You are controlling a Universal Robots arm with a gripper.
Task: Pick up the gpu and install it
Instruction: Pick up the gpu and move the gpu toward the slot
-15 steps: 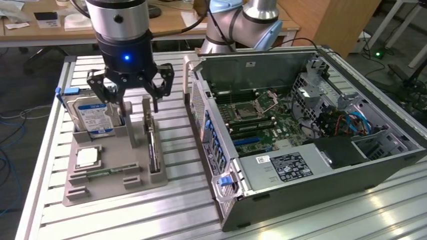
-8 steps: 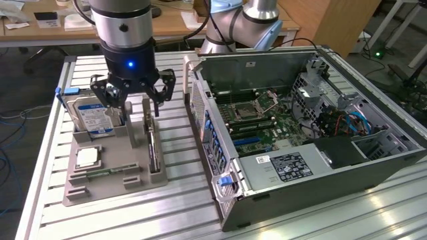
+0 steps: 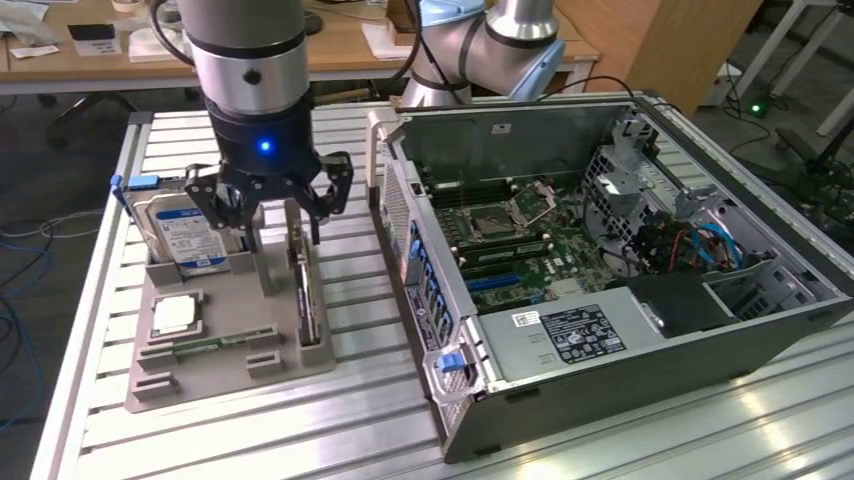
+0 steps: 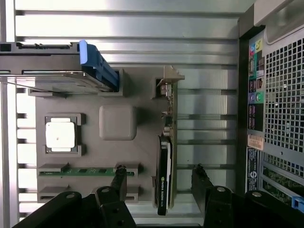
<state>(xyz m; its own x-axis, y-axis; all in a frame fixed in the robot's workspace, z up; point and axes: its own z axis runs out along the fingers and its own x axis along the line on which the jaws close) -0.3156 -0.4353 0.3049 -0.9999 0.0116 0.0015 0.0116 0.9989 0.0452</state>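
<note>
Jaws wide open, empty, poised either side of the gpu [image 4: 164, 171] standing on edge in the gray tray [image 4: 95, 154]. Best to centre, descend straight, clamp flat faces.

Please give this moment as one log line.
end effector: open, over gpu | gpu: on edge in gray holder, not gripped | installed: no

Back: wood desk [image 3: 334, 52] w/ papers [image 3: 30, 30]; dark floor [image 3: 60, 150], cables [image 3: 19, 243]; slatted alu table [image 3: 667, 440].

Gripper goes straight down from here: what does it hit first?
Likely the gpu, standing on edge between the open fingers, which would pass either side toward the tray. Depth unclear.
</note>
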